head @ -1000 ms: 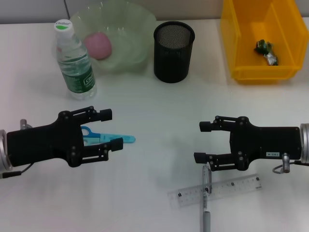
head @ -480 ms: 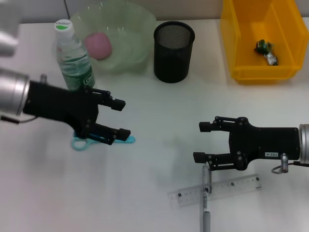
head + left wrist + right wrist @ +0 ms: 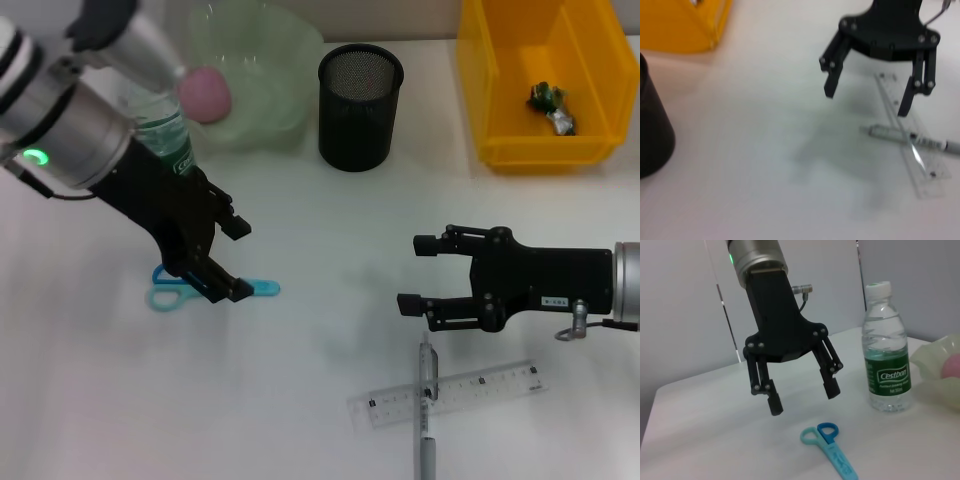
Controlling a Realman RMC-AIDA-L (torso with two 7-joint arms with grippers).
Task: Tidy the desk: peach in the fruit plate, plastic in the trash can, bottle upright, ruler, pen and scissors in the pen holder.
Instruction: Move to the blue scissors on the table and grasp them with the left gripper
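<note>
The blue scissors (image 3: 262, 289) (image 3: 831, 451) lie flat on the white desk. My left gripper (image 3: 240, 260) (image 3: 804, 398) hangs open just above their blades, reaching in from the upper left. My right gripper (image 3: 413, 273) (image 3: 866, 100) is open and empty, hovering a little above the top end of the pen (image 3: 425, 450) (image 3: 885, 135). That pen lies across the clear ruler (image 3: 490, 385) (image 3: 926, 171). The bottle (image 3: 885, 370) (image 3: 165, 140) stands upright, half hidden by my left arm in the head view. The pink peach (image 3: 205, 95) sits in the green fruit plate (image 3: 280, 60). Plastic (image 3: 552, 108) lies in the yellow trash can (image 3: 500, 120).
The black mesh pen holder (image 3: 360, 105) (image 3: 652, 135) stands at the back centre between the plate and the trash can. White desk lies between the two grippers and along the front left.
My left arm has swung up and now reaches down from the upper left, gripper tilted over the scissors. The right gripper has edged slightly left. The objects have not moved.
</note>
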